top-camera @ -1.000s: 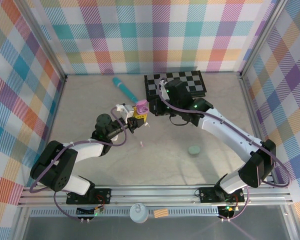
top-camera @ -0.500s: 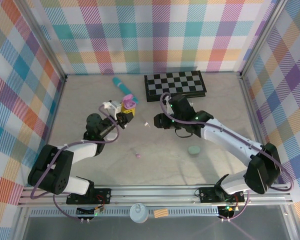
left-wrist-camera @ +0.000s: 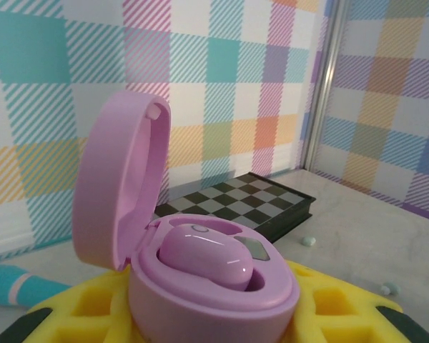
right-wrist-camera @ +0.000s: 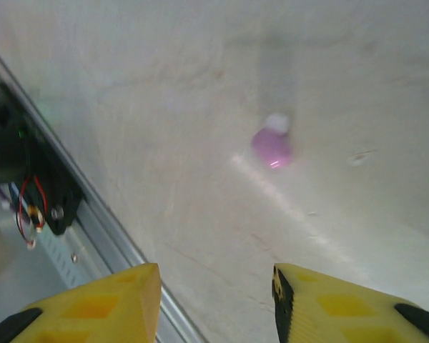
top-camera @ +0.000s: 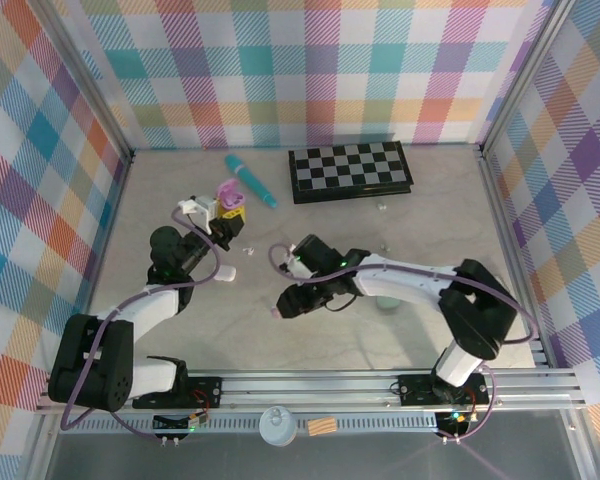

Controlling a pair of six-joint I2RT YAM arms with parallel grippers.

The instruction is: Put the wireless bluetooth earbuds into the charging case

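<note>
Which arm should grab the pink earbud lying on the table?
Right, probably. The right tool hangs open close to that earbud; the left tool is busy gripping the open pink case, with a second earbud already inside.

Looks like smooth, shiny pink plastic on the charging case [left-wrist-camera: 200,296] and the earbud [left-wrist-camera: 204,261] inside it. Dull yellow plastic with square dents on the left fingers [left-wrist-camera: 71,314]. Pale, matt, stone-like table [right-wrist-camera: 200,71]. Silvery metal rail [right-wrist-camera: 121,243]. Slight shine on the chessboard [left-wrist-camera: 257,204].
</note>
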